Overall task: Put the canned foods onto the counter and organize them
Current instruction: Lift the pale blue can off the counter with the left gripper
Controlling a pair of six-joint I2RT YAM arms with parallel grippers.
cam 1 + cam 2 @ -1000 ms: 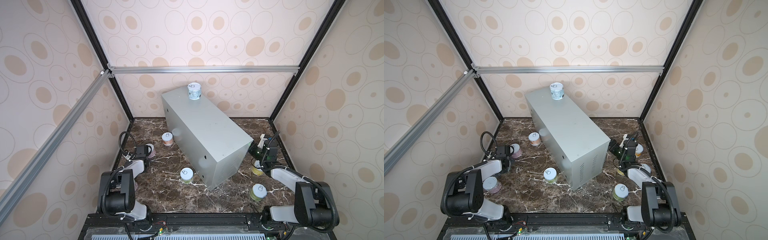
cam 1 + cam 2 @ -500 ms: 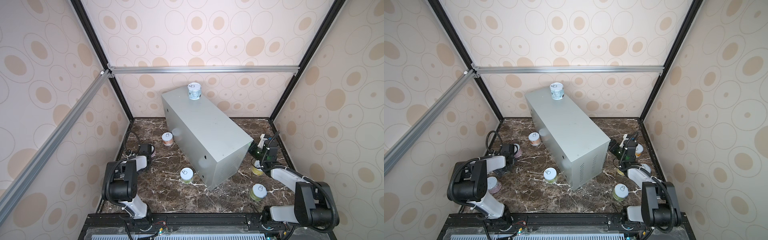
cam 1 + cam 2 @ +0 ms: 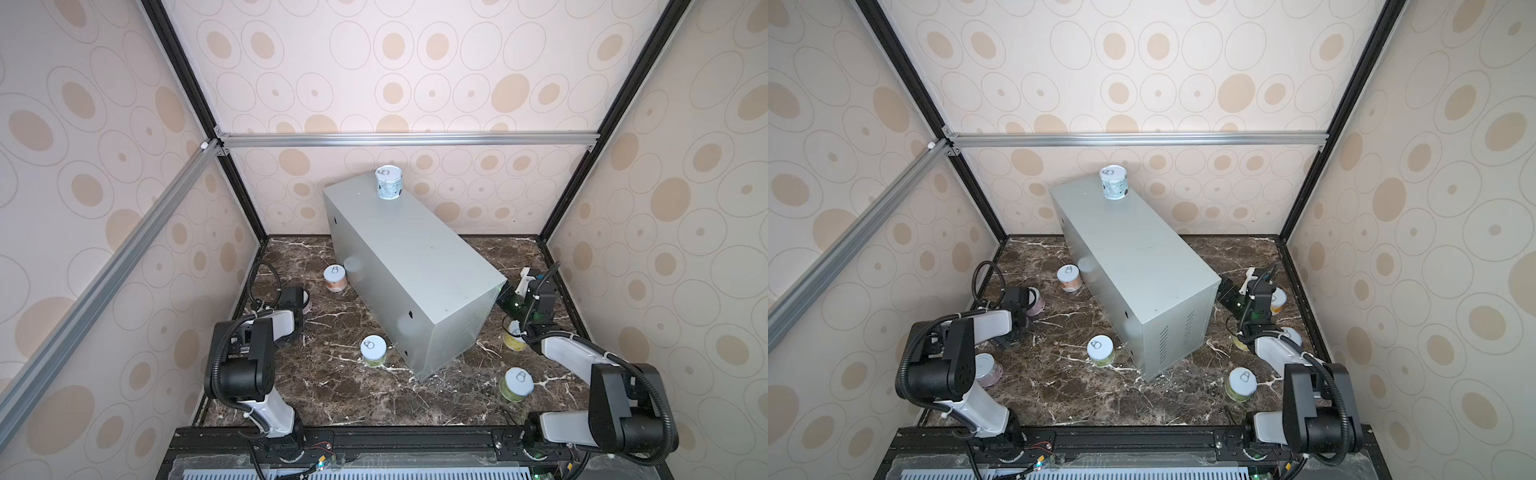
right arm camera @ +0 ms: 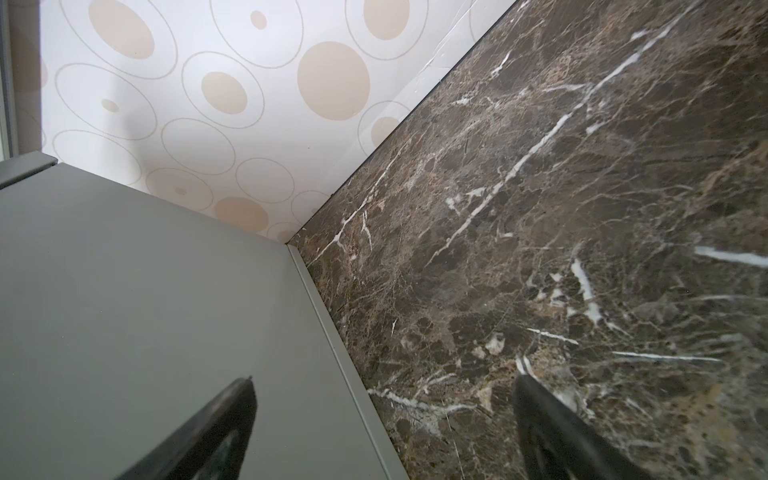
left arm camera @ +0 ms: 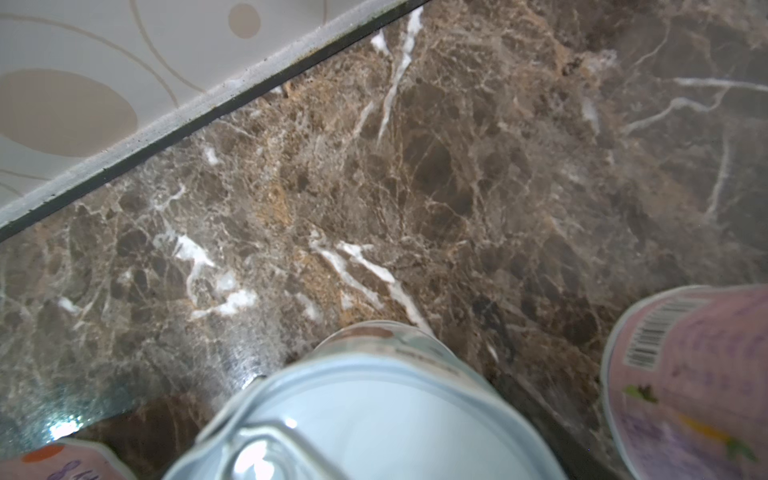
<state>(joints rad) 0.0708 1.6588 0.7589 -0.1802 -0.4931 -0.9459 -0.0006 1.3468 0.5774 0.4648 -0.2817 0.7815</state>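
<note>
**Cell at the approach to the next tin.** Since 1 second ago my left hand has settled slightly lower near the left wall. My left pincer now sits around a short tin beside the pink-labelled tin and hides most of it in both top views. In the left wrist view a white pull-tab lid fills the lower centre, very close to the camera, with a pink barcoded label just beside it. The jaws stand apart and are not clamped. My right pincer has not moved; it hangs wide open and empty beside the near end of the large oblong light-grey metal counter. Only 1 tin, the teal-labelled tin, stands on the counter, at its far end. The orange-labelled tin and green-labelled tin remain on the dark brown veined marble. I judge that a new pick is beginning and most of the task lies ahead.
</note>
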